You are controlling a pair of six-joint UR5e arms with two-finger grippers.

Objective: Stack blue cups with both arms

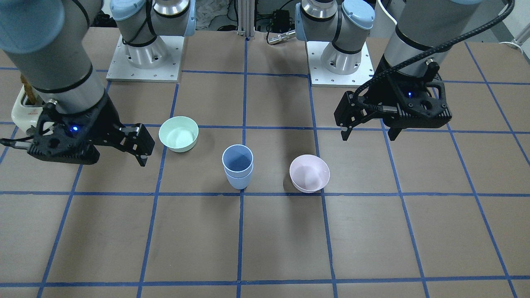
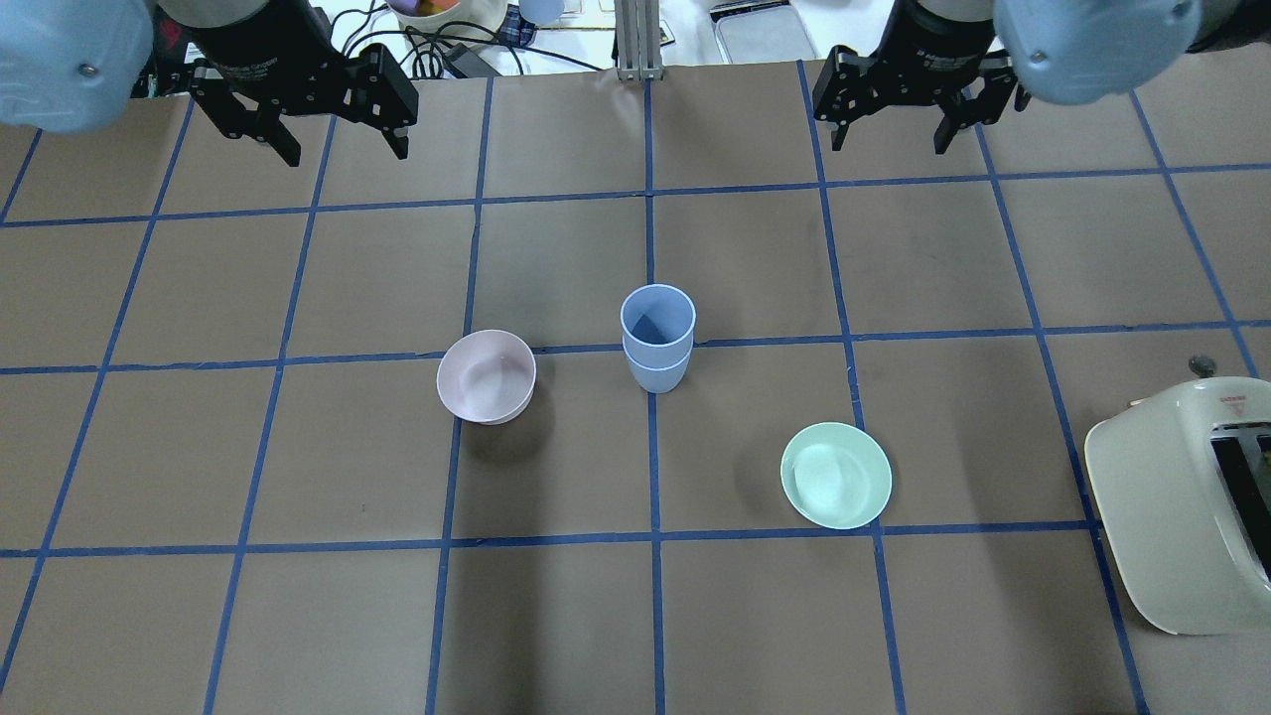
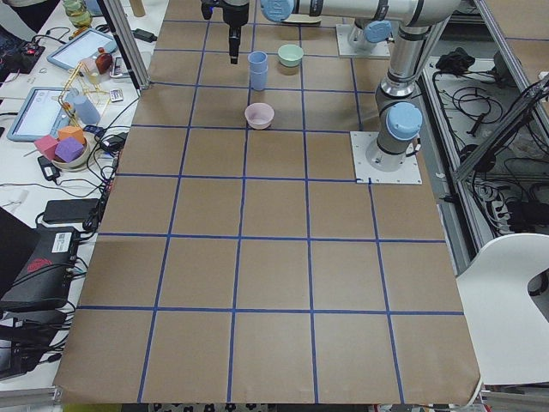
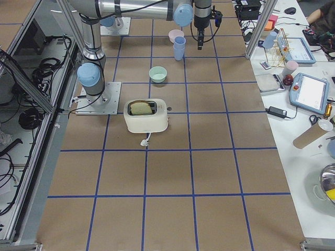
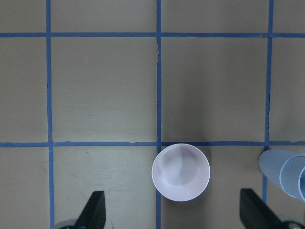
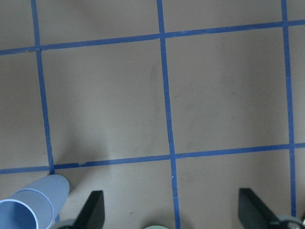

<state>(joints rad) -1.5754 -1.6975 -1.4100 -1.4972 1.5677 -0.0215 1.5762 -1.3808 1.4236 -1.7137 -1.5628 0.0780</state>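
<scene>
The two blue cups (image 2: 656, 338) stand nested, one inside the other, upright near the table's middle, between the two bowls; they also show in the front view (image 1: 238, 166). My left gripper (image 2: 346, 149) is open and empty, raised over the far left part of the table, well away from the cups. My right gripper (image 2: 891, 144) is open and empty, raised over the far right part. The left wrist view has the cups (image 5: 288, 174) at its right edge. The right wrist view has them (image 6: 33, 205) at its lower left corner.
A pale pink bowl (image 2: 486, 375) sits left of the cups and a mint-green bowl (image 2: 836, 475) sits nearer the robot on the right. A cream toaster (image 2: 1182, 506) stands at the right edge. Blue tape lines grid the brown table (image 2: 298, 616).
</scene>
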